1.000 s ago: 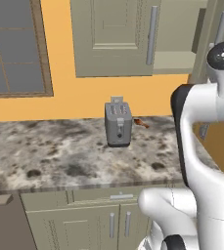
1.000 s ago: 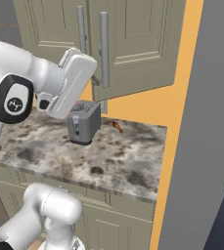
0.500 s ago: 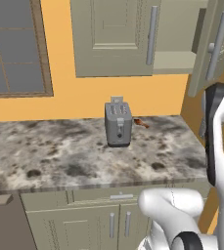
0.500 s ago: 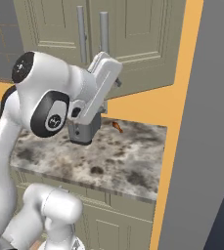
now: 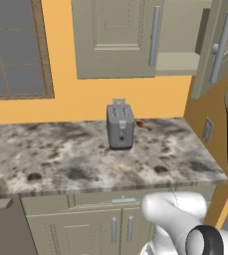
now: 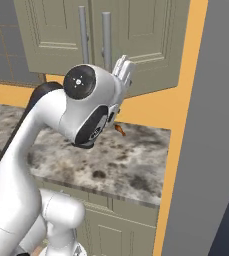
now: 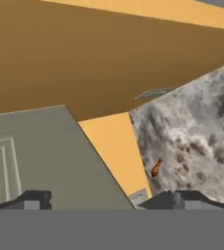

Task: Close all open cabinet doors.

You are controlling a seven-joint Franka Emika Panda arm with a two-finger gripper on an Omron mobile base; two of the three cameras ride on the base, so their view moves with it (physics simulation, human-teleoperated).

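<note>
- Left base view: the right-hand cabinet door (image 5: 219, 47) stands swung open beside the closed door (image 5: 116, 37), exposing the shelf behind; both hang above the marble counter (image 5: 60, 159).
- Right base view: the arm (image 6: 81, 112) hides the toaster (image 5: 120, 126), which the left shows plainly.
- Hand view: gripper (image 7: 103, 199) spread wide, holding nothing, over a door panel (image 7: 30, 156).
- A small orange item (image 7: 155, 168) lies on the counter.
- No readable writing.

arm (image 6: 81, 110): swung right, raised | hand (image 6: 123, 70): up by cabinet doors (image 6: 136, 40)
</note>
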